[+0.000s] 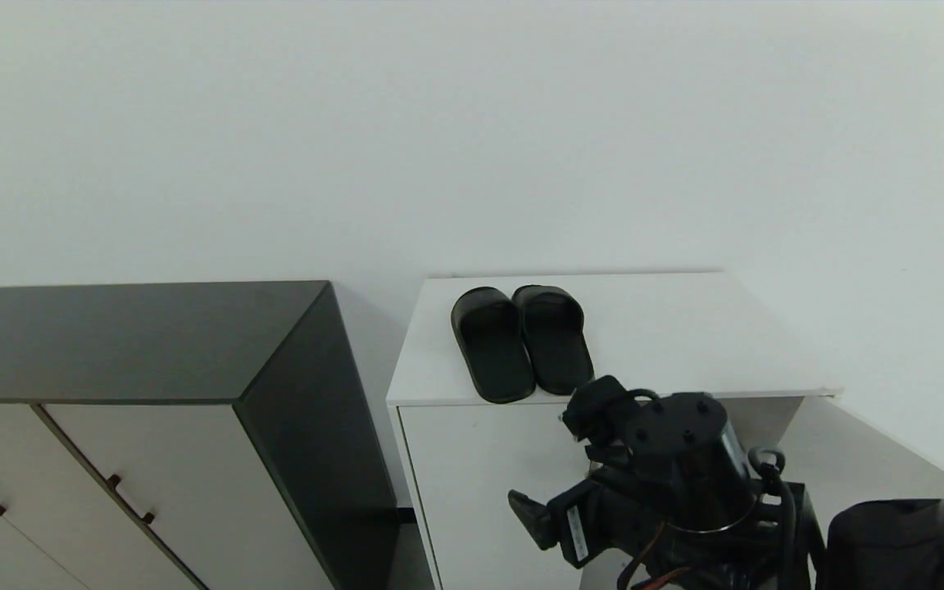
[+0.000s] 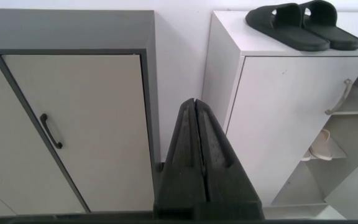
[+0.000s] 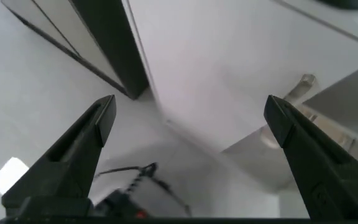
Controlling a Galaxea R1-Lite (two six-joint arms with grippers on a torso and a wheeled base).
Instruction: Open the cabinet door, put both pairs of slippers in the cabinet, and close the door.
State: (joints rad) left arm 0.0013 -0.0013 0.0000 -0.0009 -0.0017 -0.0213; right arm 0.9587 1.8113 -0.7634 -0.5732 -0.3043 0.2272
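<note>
Black slippers (image 1: 492, 348) lie atop white cabinet (image 1: 685, 336) by wall (image 1: 472, 123); left claw (image 2: 196, 104) clenched, right claw (image 3: 190, 106) spread

This looks like a home entryway. A plain white wall (image 1: 472, 123) backs two low storage units. On the right, a white shoe cabinet (image 1: 685, 336) carries black slippers (image 1: 521, 342) on top and holds pale slippers (image 2: 321, 146) on an inner shelf. On the left stands a dark-topped cabinet (image 1: 136, 340) with beige doors.
</note>
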